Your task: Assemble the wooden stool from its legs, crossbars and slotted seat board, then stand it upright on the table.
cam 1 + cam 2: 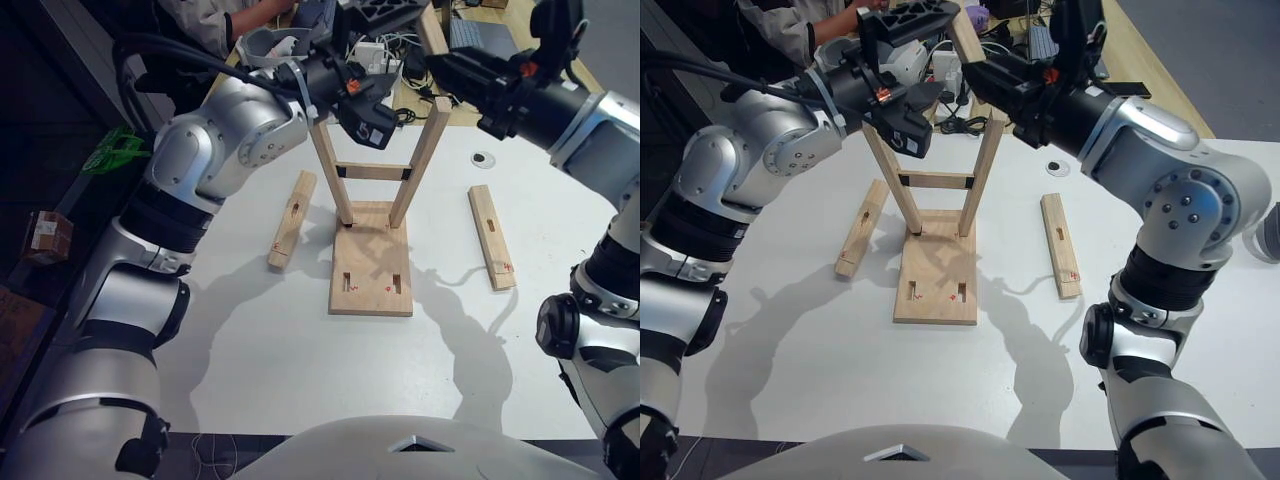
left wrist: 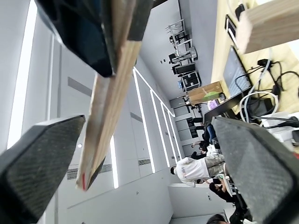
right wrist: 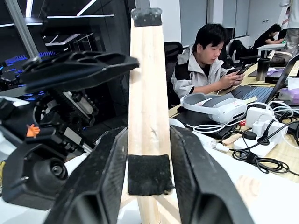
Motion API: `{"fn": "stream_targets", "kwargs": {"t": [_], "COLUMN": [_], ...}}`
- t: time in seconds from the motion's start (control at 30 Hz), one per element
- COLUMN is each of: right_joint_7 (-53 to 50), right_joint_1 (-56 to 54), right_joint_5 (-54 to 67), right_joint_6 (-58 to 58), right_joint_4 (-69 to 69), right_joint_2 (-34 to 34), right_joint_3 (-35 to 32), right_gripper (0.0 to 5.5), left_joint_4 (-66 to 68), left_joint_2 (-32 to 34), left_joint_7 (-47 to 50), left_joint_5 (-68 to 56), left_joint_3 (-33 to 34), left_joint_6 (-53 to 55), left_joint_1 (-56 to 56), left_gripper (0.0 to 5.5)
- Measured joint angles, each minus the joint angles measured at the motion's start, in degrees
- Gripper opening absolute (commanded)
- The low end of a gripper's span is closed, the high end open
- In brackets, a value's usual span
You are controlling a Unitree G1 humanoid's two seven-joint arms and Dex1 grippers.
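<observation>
White table (image 1: 250,340) carries the whole job. R gripper (image 3: 148,140) is clamped on a loose wooden bar (image 3: 145,84), held roughly upright; can't tell if it's a leg or a crossbar. L gripper (image 2: 145,125) sits just beside it w/ fingers spread wide, gripping nothing. The bar shows between them, untouched as far as I can tell. Below both grippers the slotted seat board (image 1: 372,300) lies flat. L-side leg (image 1: 343,200) and R-side leg (image 1: 425,150) stand at the board end under the grippers, joined by a crossbar (image 1: 375,172); both look seated. Slots at the board's other end, robot-ward of the grippers, are open. L-side slotted piece (image 1: 292,218) lies flat below and outboard of L gripper. R-side slotted piece (image 1: 492,236) lies likewise outboard of R gripper, both apart from the board. Est. progress: under half. One leg pair is in. Left to do: second pair, remaining bars, then flip the stool onto its legs.
</observation>
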Motion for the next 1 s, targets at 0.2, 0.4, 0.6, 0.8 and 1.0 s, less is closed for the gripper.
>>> {"fn": "stream_targets", "kwargs": {"t": [0.2,0.4,0.6,0.8,1.0], "right_joint_7": [-0.56,-0.53,-0.25,0.82,2.03], "right_joint_1": [1.62,1.86,2.22,2.87,3.62], "right_joint_5": [-1.93,-3.38,-3.60,-5.68,-6.55], "right_joint_6": [-0.87,-2.25,-2.39,-2.68,-3.03], "right_joint_4": [-0.08,-0.02,-0.17,-0.24,-0.48], "right_joint_2": [-0.27,-0.55,-0.93,-3.00,-4.07], "right_joint_3": [3.08,5.08,6.54,8.47,9.75], "right_gripper": [1.28,1.28,1.28,1.28,1.28], "left_joint_4": [-0.48,-0.49,-0.35,1.10,1.09], "left_joint_2": [-1.22,-1.24,-1.24,-1.19,-1.22], "left_joint_7": [-2.18,-4.88,-6.13,-8.17,-10.23], "left_joint_5": [-0.23,-1.85,-2.24,-3.22,-3.93], "left_joint_3": [0.14,0.30,0.97,1.64,1.72], "left_joint_6": [-1.70,-4.12,-5.34,-6.04,-6.53], "left_joint_1": [0.80,1.87,1.88,1.87,1.93], "left_gripper": [4.80,3.86,2.98,2.00,1.06]}}
